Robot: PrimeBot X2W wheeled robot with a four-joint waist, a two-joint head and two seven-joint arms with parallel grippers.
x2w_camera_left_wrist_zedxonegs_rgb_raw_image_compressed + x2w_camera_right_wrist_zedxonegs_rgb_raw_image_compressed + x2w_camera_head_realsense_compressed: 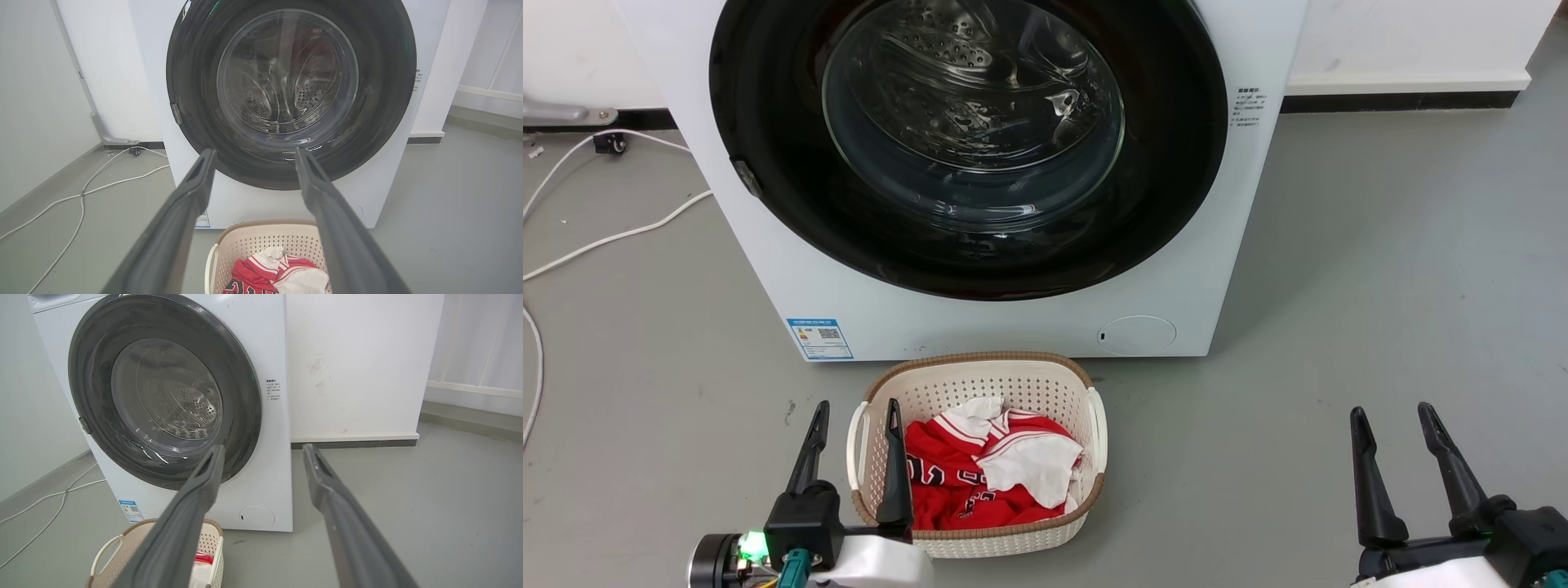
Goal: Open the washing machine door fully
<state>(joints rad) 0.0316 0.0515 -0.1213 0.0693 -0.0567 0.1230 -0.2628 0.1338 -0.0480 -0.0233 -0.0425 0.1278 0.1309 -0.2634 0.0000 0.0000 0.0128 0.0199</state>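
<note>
The washing machine door [1168,163] lies shut on the washing machine [980,322], open grey floor [1380,286] to its right, a basket [980,359] of red-and-white clothes [980,482] just before it, left gripper [858,404] and right gripper [1390,408] spread wide, empty.

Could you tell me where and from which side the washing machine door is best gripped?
Grip the right rim of the washing machine door, coming from the machine's right. The door lies shut and flush, its smooth round rim offering the only edge; the small grey piece on the left is the hinge. The open right gripper is probably best placed.
</note>
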